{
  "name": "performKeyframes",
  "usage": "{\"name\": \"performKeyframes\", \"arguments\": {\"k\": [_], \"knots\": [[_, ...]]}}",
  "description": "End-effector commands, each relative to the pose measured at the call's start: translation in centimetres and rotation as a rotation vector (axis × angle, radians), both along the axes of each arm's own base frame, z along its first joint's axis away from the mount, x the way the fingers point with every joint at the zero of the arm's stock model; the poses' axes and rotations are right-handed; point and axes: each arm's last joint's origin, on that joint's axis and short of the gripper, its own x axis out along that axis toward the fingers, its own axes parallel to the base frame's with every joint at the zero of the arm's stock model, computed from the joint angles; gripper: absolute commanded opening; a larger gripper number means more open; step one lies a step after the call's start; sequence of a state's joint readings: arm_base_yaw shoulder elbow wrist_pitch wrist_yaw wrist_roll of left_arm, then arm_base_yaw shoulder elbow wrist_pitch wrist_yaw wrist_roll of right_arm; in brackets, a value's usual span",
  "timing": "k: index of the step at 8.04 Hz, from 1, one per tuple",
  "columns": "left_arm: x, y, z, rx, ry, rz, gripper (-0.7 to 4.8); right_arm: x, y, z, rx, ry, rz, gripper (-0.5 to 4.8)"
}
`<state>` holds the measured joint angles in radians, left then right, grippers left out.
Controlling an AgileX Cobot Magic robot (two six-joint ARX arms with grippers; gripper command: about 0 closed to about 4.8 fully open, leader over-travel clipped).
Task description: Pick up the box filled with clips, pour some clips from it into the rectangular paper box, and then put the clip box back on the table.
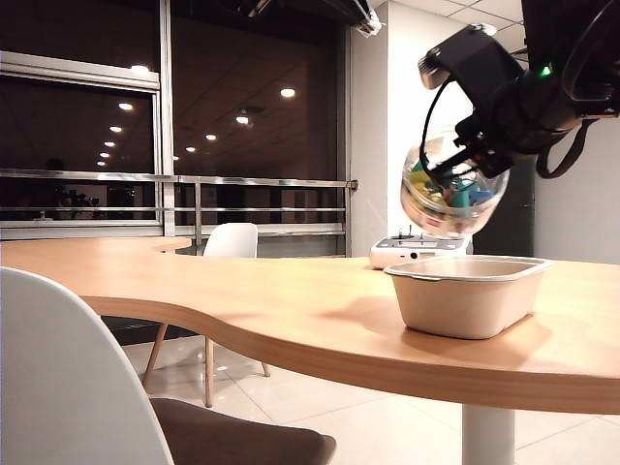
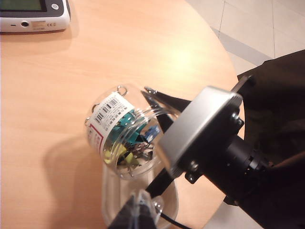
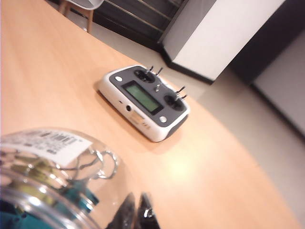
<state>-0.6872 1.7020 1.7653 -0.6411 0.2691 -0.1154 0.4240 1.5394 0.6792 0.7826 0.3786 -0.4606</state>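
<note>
Leftmost in the exterior view, a white moulded chair with a dark seat pad (image 1: 68, 368) in the foreground, and a second white chair on wooden legs (image 1: 231, 240) farther back, past the curved edge of the light wood-coloured surface (image 1: 291, 310). Nothing of the left tool (image 2: 137, 212) from this side; only in the left wrist view, as dark tips pressed together, clenched, high over the surface near its edge, with something clear and blurred beside them that cannot be made out.

Further right, a white-grey handheld controller with small joysticks and a green screen (image 1: 412, 250), lying flat on the surface behind the tray. Above it and to its right, a small clear round plastic tub with a white-and-red label (image 1: 453, 199), tipped over in the air, with multicoloured binder clips (image 2: 126, 133) in blue, yellow and teal heaped inside. Below the tub, a beige moulded-pulp rectangular tray (image 1: 465, 305) with a rolled rim, resting on the surface, its inside hidden. Rightmost and highest, the black right tool (image 1: 455, 170), reaching down from the upper corner and grasping the tub by its rim.
</note>
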Motion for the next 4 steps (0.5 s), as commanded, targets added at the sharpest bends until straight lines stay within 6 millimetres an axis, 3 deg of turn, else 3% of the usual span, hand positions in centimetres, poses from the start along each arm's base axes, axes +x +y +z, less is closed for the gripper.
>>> {"name": "performKeyframes", "arguments": {"k": [1,2,3,4], "knots": [[-0.13,0.07,0.37,-0.009,-0.016,-0.008,-0.06,0.17,-0.46,0.73,0.382,-0.038,-0.068,-0.01],[-0.13,0.07,0.36,-0.009,-0.016,-0.008,-0.06,0.30,-1.03,0.71,0.447,-0.041,-0.123,-0.01],[-0.13,0.07,0.36,-0.009,-0.016,-0.008,-0.06,0.31,-1.21,0.82,0.381,-0.043,-0.127,-0.01],[-0.13,0.07,0.37,-0.010,-0.017,-0.008,-0.06,0.33,-1.31,0.85,0.093,-0.042,-0.116,-0.01]]}}
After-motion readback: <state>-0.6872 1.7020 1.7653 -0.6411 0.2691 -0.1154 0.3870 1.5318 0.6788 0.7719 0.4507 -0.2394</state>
